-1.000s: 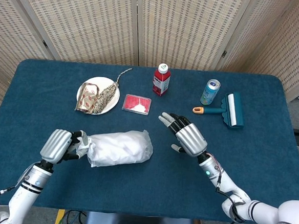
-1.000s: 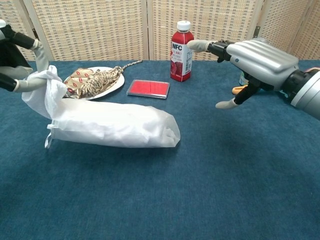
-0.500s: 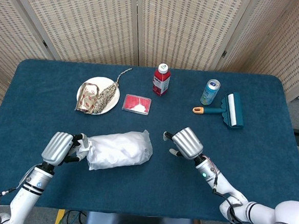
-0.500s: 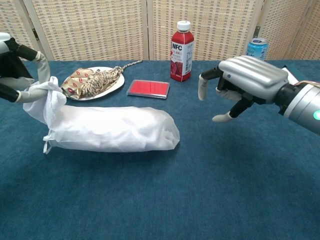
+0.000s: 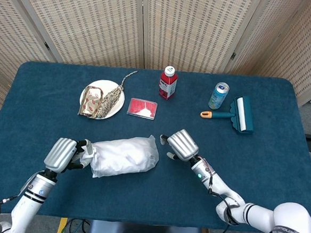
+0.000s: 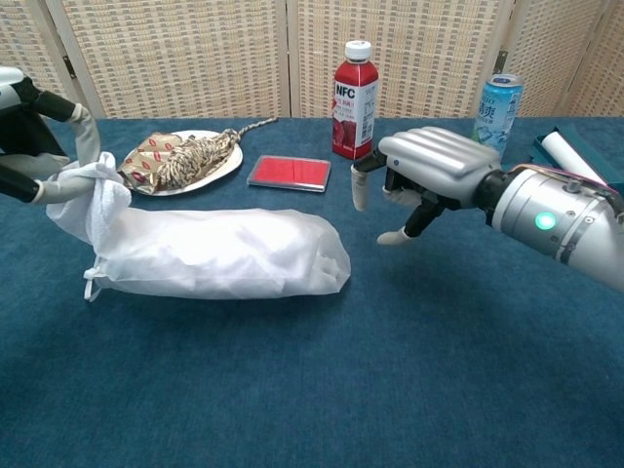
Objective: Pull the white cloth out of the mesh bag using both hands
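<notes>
Currently, the left hand grips the gathered white material at one end of the mesh bag, fingers closed around it; this appears to anchor the bag so the other end can be worked. Whether the gripped material is bag mouth or cloth cannot be told. The bag lies on its side on the blue table, near the middle, with the white cloth filling it. Behind it stand a plate, a red card and a juice bottle. The right hand hovers just beside the bag's far end, fingers partly curled and apart, holding nothing, presumably positioned to grasp that end.
</notes>
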`<state>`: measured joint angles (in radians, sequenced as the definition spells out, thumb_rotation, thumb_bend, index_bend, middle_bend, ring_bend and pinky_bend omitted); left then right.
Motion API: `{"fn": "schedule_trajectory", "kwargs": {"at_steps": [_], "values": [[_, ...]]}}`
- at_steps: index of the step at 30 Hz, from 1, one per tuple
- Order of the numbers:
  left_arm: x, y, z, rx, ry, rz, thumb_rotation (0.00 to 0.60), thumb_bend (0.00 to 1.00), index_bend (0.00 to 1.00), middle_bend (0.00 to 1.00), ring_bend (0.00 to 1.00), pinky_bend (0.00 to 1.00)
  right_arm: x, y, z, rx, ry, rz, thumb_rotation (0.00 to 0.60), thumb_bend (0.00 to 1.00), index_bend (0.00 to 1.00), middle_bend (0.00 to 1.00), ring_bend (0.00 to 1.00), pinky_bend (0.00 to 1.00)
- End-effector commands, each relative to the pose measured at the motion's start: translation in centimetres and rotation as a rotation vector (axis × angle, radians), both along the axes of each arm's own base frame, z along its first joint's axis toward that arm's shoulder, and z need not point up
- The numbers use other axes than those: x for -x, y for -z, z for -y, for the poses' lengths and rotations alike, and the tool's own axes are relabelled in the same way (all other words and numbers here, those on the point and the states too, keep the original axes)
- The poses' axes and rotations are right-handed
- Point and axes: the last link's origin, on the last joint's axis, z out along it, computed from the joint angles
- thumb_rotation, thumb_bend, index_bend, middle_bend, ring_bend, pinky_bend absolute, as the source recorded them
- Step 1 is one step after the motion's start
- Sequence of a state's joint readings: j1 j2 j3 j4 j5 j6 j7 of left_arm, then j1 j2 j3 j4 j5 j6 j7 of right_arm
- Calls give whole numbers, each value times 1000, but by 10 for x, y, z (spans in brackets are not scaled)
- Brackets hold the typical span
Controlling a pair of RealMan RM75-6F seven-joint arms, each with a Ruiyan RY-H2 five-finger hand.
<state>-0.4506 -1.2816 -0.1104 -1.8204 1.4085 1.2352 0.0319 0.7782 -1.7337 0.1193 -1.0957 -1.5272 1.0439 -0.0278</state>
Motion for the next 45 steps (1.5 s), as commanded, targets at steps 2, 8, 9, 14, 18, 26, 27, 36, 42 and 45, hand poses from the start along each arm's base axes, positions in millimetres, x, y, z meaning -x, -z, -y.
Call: {"fn": "schedule_trajectory", "kwargs": {"at_steps": [2,8,9,14,18,26,27,36,42,45], "values": [[1,1,0,2,-1,-3,600,455,707,1000,965,1000,-4,2,10,-3,15,-11,600,200,499,1000,1000,1000],[1,0,0,3,0,-5,600,455,707,1000,965,1000,-9,7,23,-12,24,-40,600,235,499,1000,1000,1000],[0,0,0,2,1,-5,600,455,707,1000,965,1000,-10,8,24,-15,23,-44,600,234,499,1000,1000,1000],[-1,0,-1,3,5,-4,600,455,706,1000,965,1000,-19,16,32,-25,8,-65,600,220,499,1000,1000,1000],[-2,0,-1,2,6,-3,600,455,707,1000,965,1000,-27,21,36,-33,-4,-67,600,169,499,1000,1000,1000],[0,1,-2,2,0,-3,600,455,707,1000,965,1000,-35,34,40,-62,-16,-88,600,96,489,1000,1000,1000],[0,1,-2,3,-1,-3,600,455,707,1000,965,1000,-36,35,40,-64,-15,-91,600,95,489,1000,1000,1000],[4,3,-1,6,-8,0,600,455,707,1000,965,1000,-38,46,45,-82,10,-110,600,168,488,1000,1000,1000],[7,3,-1,6,-15,2,600,455,706,1000,965,1000,-40,53,48,-93,23,-117,600,218,489,1000,1000,1000],[8,3,-1,5,-17,2,600,455,707,1000,965,1000,-41,56,49,-100,26,-119,600,251,489,1000,1000,1000]]}}
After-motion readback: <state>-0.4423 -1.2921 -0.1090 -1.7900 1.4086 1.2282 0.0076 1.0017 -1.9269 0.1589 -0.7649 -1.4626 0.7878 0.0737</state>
